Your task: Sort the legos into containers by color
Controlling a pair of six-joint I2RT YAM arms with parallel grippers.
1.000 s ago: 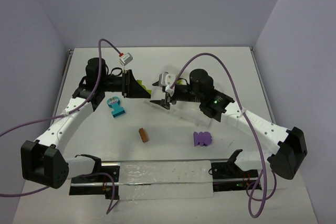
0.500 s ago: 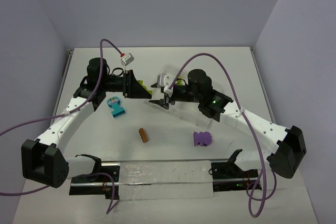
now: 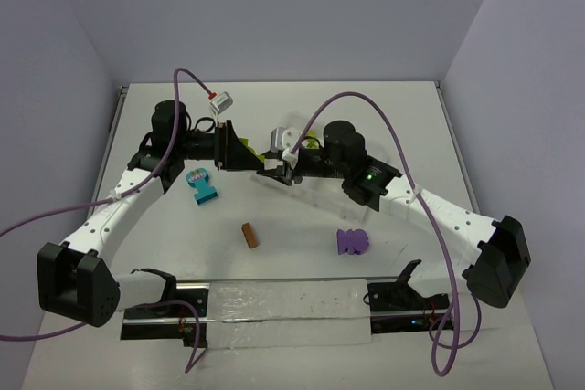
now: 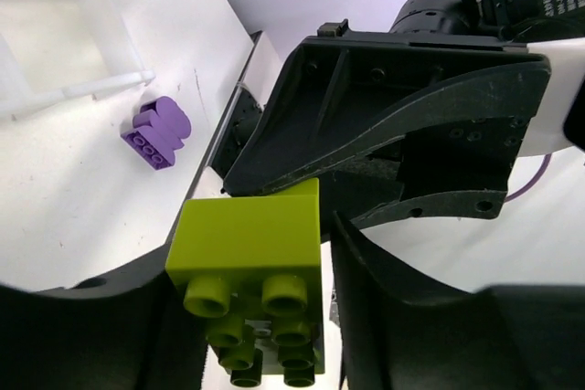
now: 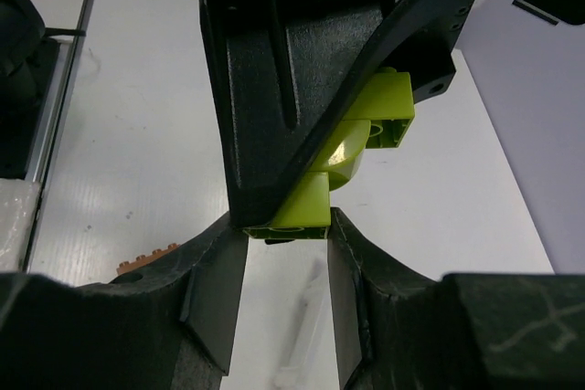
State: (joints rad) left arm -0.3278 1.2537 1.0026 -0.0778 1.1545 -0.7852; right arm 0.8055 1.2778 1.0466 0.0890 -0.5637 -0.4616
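Mid-table, far side: lime clump between both grippers.
Right gripper pinches one end of the clump; left gripper jaws sit about half open around it and are opening, grip unclear. Confirm a square right pinch before the left releases.

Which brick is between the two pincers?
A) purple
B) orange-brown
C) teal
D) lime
D: the lime brick sits where the left pincer and the right pincer meet, as both wrist views show; the purple brick, teal brick and orange-brown brick lie apart on the table.
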